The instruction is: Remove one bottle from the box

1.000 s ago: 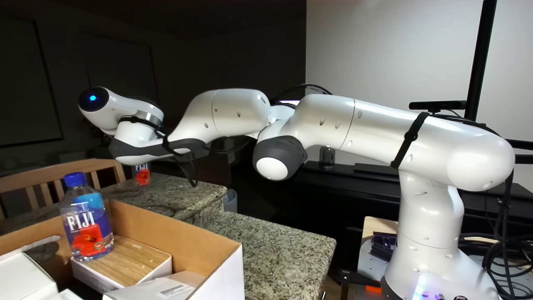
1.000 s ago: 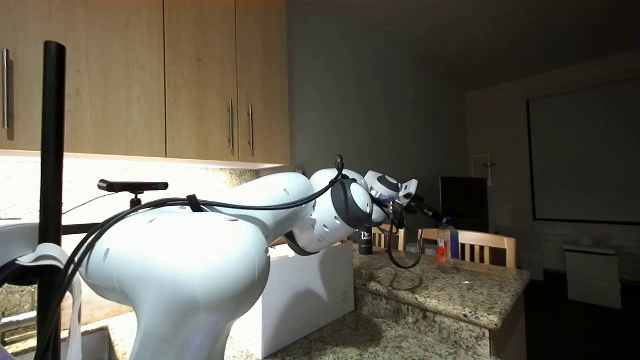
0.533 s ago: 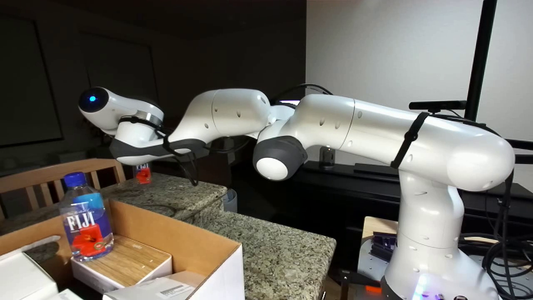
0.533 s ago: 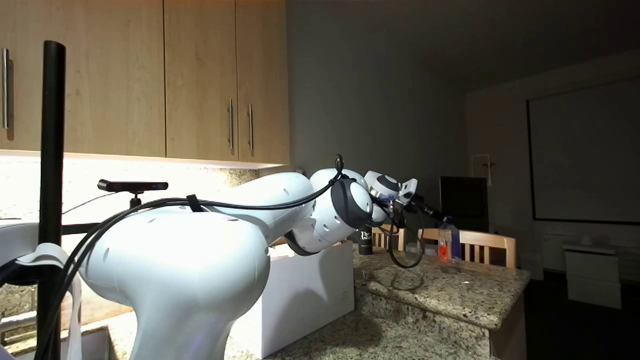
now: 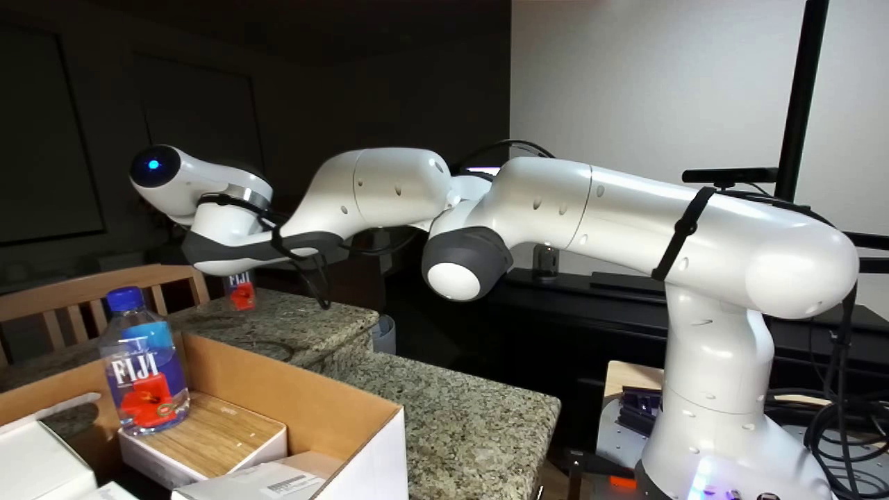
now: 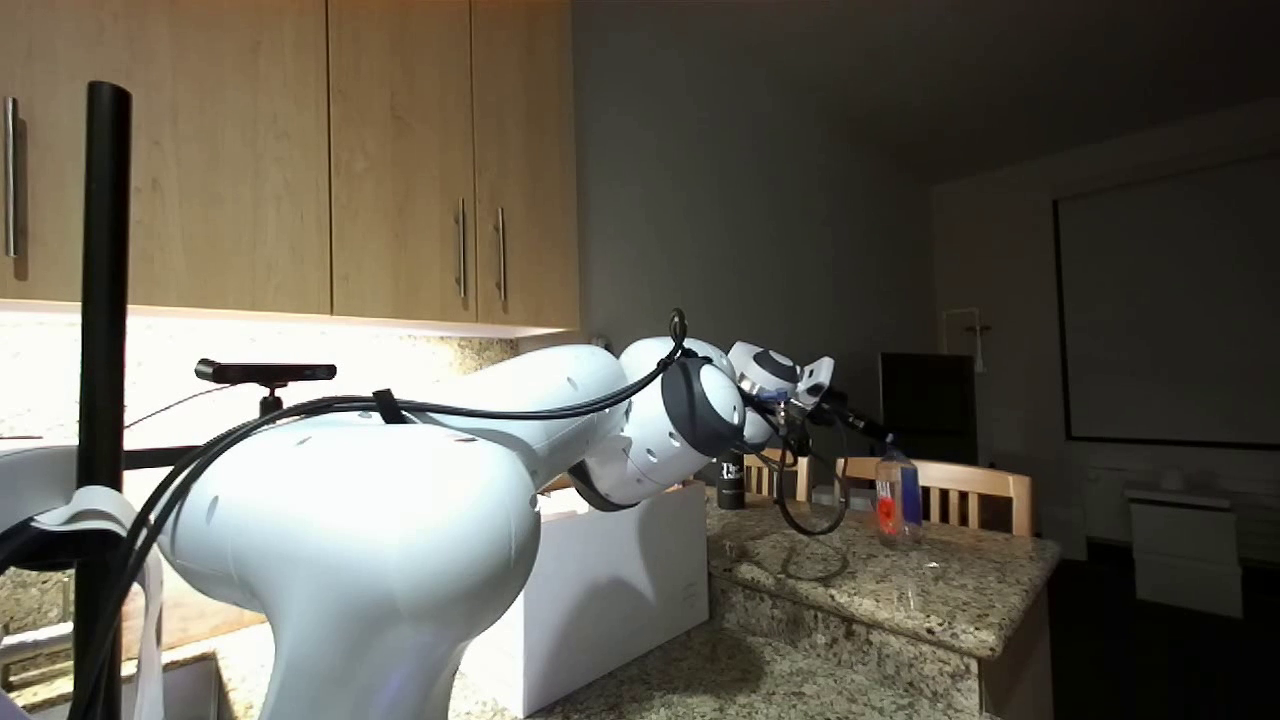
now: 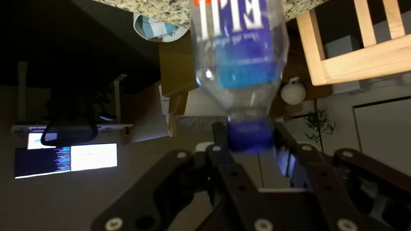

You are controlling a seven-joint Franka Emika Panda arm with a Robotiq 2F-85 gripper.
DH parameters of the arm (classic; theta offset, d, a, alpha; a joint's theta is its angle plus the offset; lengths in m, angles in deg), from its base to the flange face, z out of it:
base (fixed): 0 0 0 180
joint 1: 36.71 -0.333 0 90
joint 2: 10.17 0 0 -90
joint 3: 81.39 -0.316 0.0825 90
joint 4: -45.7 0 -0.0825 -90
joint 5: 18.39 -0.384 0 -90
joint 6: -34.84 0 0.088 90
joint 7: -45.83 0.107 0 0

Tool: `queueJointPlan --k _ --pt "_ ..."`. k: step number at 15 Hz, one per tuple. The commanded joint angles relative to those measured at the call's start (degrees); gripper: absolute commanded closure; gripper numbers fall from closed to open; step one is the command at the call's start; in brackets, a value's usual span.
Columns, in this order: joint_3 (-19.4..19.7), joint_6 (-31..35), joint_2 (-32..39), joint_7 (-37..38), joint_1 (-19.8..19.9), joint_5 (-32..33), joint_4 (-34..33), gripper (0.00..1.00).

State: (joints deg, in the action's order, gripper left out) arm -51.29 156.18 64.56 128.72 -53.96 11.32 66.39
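No bottle with a red-orange cap shows. A clear FIJI bottle with a blue cap [image 7: 250, 136] hangs at my gripper [image 7: 250, 131], which is opening around that cap, one finger [image 7: 220, 138] on each side. In an exterior view this FIJI bottle [image 6: 898, 500] is below the gripper [image 6: 886, 437] over the raised counter; whether its base touches is unclear. The arm hides the gripper and this bottle's top in the exterior view where its label [image 5: 242, 296] shows. A second FIJI bottle [image 5: 142, 382] stands upright in the box [image 5: 298, 396], also seen from outside [image 6: 620, 600].
In the box lie a wood-patterned carton [image 5: 215, 434] and white packages [image 5: 42, 465]. The raised granite counter [image 6: 960, 590] steps above the lower one [image 5: 458, 423]. A black can [image 6: 731, 485], a chair [image 6: 1015, 500] and a hanging cable loop [image 6: 785, 510] are near the arm.
The lower end of the bottle at the gripper has shifted, sitting lower and a little to the right in both exterior views. The arm has hardly moved.
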Motion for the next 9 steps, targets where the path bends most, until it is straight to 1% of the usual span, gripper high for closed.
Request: queueJointPlan --k 1,4,5,6,9 --pt "-0.60 -0.95 -0.54 -2.22 0.05 0.93 0.00 0.27" --pt "-0.60 -0.88 -0.54 -2.38 0.04 0.92 0.00 0.08" --pt "-0.65 -0.80 -0.53 -2.46 0.07 0.87 0.00 0.02" --pt "-0.64 -0.80 -0.53 -2.47 0.07 0.88 0.00 0.00" --pt "-0.62 -0.79 -0.54 -2.39 0.06 0.88 0.00 0.00"
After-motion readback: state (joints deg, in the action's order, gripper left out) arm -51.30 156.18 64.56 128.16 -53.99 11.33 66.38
